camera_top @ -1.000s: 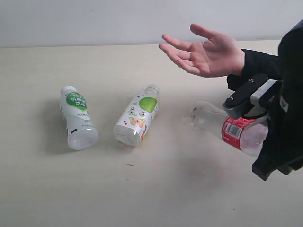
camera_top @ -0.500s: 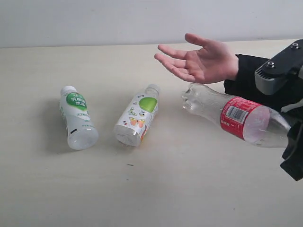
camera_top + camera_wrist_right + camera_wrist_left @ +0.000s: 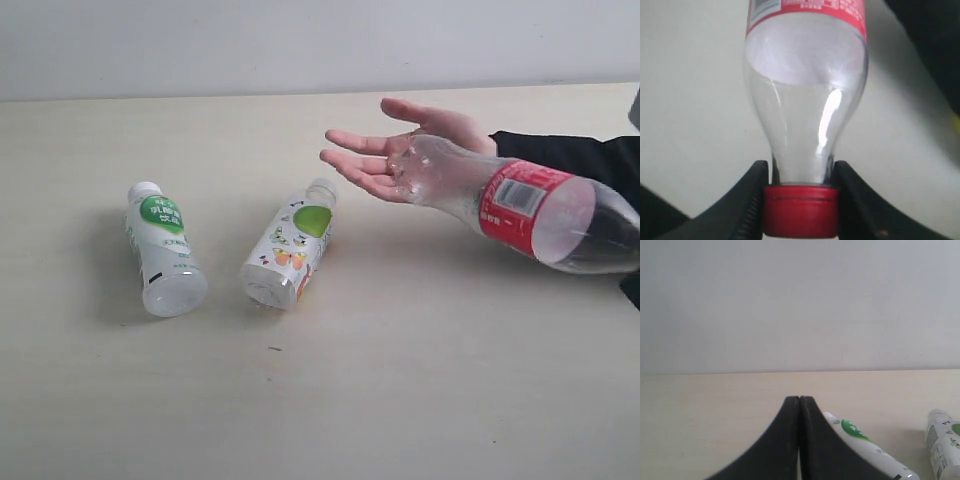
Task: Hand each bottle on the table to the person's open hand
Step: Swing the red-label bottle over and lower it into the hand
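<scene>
A clear bottle [image 3: 515,205] with a red label hangs tilted above the table [image 3: 400,400], its base end over the palm of the person's open hand [image 3: 360,162]. In the right wrist view my right gripper [image 3: 801,172] is shut on that bottle's [image 3: 805,100] neck and red cap [image 3: 799,212]. This gripper is outside the exterior view. Two white-capped bottles lie on the table, one [image 3: 165,252] at the left and one [image 3: 290,250] near the middle. My left gripper [image 3: 799,400] is shut and empty, with the white-capped bottle [image 3: 860,436] just beyond it.
The person's black sleeve [image 3: 570,155] reaches in from the right edge behind the held bottle. A pale wall [image 3: 300,40] runs along the table's far edge. A second white-capped bottle [image 3: 942,440] shows at the edge of the left wrist view.
The right gripper has carried the clear bottle up and toward the hand and has left the exterior view. The hand has dropped slightly. The two lying bottles have not moved.
</scene>
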Available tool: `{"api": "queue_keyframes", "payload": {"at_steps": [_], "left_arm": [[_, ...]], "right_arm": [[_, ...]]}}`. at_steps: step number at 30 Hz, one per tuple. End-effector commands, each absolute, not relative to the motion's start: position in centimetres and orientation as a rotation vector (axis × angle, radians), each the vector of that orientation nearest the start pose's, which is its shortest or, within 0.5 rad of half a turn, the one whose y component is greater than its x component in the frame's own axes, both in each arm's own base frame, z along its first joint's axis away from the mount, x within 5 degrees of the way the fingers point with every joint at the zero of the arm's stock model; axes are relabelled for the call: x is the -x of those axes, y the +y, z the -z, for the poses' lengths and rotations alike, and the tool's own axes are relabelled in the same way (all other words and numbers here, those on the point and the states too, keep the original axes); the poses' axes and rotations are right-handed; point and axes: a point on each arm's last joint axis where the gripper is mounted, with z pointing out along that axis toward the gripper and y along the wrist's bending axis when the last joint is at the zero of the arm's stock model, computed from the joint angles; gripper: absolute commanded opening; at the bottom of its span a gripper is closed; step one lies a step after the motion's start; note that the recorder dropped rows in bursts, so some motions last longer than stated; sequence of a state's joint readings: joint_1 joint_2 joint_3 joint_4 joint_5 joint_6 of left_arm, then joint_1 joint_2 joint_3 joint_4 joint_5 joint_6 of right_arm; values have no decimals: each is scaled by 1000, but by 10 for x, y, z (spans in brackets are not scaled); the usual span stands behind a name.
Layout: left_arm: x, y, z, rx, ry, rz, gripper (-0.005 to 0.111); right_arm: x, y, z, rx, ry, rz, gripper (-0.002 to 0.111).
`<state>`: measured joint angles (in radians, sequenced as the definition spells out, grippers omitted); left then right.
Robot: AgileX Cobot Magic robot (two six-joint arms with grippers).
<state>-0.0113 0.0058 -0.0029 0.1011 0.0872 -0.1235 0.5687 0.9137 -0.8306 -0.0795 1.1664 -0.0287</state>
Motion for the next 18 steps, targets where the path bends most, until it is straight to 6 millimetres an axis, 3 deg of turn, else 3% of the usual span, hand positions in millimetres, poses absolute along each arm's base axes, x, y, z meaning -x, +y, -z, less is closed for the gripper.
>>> {"api": "queue_keyframes", "payload": {"at_steps": [1,8,18], "left_arm": [[-56,0,-206,22,1563,23,0],[-56,0,-206,22,1563,23,0],[-56,0,-206,22,1563,23,0]], "right_arm": [[-144,82,-316,701,2452,-97,0],[-177,105,-303,662,2376,-152,0],[-211,121,-278,571,2384,-113,0]]}}
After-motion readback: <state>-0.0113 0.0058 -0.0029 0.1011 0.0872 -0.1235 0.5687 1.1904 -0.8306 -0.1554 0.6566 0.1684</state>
